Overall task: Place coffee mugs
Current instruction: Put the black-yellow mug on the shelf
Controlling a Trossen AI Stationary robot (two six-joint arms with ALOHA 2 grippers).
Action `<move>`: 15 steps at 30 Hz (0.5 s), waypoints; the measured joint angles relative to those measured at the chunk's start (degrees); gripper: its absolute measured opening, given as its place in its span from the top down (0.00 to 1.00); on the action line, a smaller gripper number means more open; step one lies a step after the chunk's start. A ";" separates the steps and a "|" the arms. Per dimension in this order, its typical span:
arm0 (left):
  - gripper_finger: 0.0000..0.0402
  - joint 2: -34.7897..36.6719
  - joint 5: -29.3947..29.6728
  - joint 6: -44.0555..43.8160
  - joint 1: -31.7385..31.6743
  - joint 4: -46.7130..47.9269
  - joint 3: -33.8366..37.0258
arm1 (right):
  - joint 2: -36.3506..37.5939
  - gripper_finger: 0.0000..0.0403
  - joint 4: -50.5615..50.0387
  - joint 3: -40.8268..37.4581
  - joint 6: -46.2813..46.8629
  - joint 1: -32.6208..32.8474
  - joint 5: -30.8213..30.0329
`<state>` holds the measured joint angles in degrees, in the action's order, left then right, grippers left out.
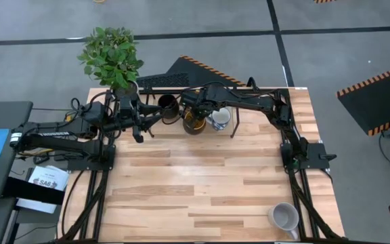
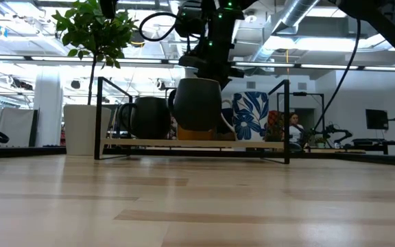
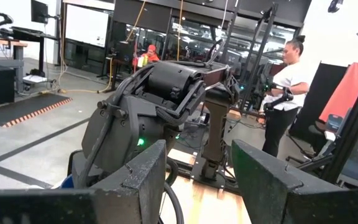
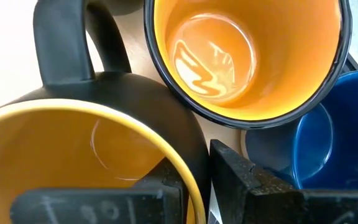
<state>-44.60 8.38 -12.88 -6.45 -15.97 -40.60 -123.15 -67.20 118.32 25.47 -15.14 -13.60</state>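
Observation:
My right gripper (image 1: 198, 114) reaches to the table's far middle and is shut on a black mug with a yellow-orange inside (image 4: 73, 155). In the low view this mug (image 2: 197, 103) hangs just over the rack shelf. A black mug (image 2: 149, 116) and a white mug with bluish marks (image 2: 249, 113) stand on the shelf on either side. A light grey-white mug (image 1: 284, 217) stands upright near the table's near right corner. My left gripper (image 1: 141, 130) is open and waits left of the mugs, touching nothing. My right gripper holds the black and yellow-orange mug by its wall at the rim (image 4: 188, 163), about a quarter turn round from the handle (image 4: 61, 43). One finger is inside the mug and one finger (image 4: 247, 180) outside. The fingers come from above, pointing down. The mug hangs upright, mouth up.
A low rack with a thin dark frame and a wooden shelf (image 2: 184, 143) stands along the far edge. A white plant pot (image 2: 81, 130) with a leafy plant (image 1: 112, 57) is at the far left. A person (image 3: 284, 93) stands in the room beyond. Bare wood (image 1: 202, 183) fills the table's middle.

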 joint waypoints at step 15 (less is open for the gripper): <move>0.59 0.02 0.00 0.02 -0.01 0.02 0.00 | 0.31 0.58 0.42 0.00 0.17 -0.07 0.14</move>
<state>-44.58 8.38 -12.87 -6.46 -15.94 -40.60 -122.85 -66.78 118.32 25.65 -15.20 -13.45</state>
